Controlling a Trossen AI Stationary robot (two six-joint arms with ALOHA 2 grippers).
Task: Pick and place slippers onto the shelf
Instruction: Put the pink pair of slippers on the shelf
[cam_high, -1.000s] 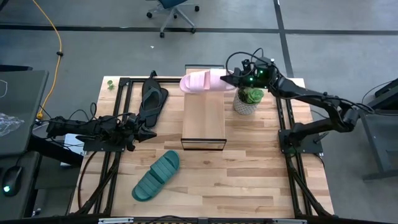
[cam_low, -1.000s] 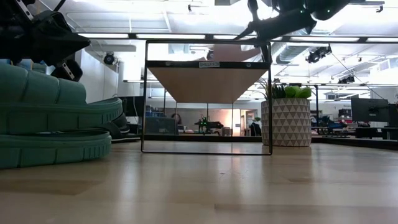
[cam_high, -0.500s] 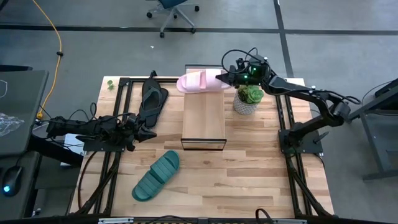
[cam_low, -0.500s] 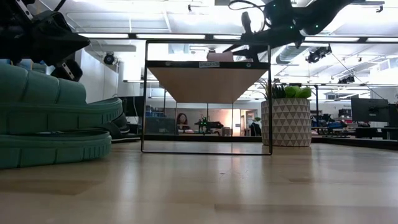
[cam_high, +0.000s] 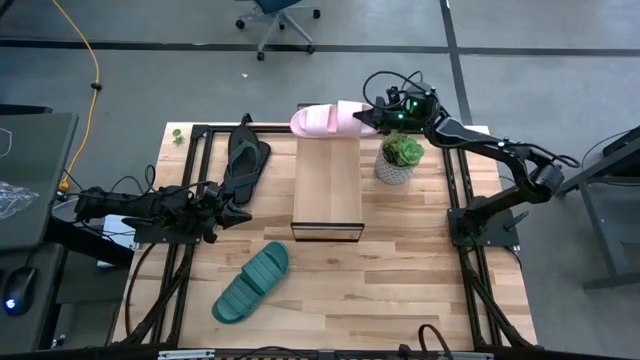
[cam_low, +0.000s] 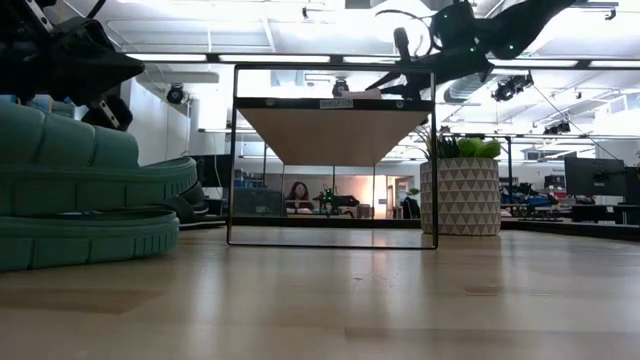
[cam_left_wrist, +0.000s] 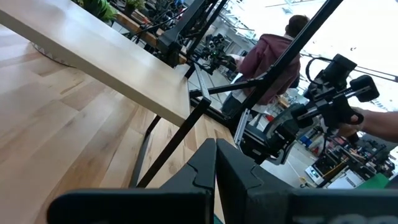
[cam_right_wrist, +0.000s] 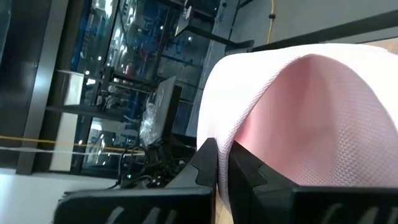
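Nearest the table's front edge lies the dark teal-green ribbed slide (cam_high: 251, 283), flat on the light wooden tabletop (cam_high: 400, 270), left of centre; in the low view it fills the left foreground (cam_low: 85, 200). Behind it, at the table's left side, the left gripper (cam_high: 240, 213) is held level, well above the tabletop, with its two dark fingers pressed together on nothing. Just beyond that gripper the black thong flip-flop (cam_high: 243, 160) rests near the left rail. At the centre stands the long narrow shelf (cam_high: 328, 185) — a pale plank top on a thin black metal frame — with a white patterned pot of green plant (cam_high: 398, 160) to its right. At the shelf's far end the right gripper (cam_high: 364, 117) is clamped on the pale pink slide (cam_high: 328, 119), which sits across that end — whether it touches the plank cannot be told. Past the table, a person in a maroon hooded top (cam_left_wrist: 273, 59) stands in the room.
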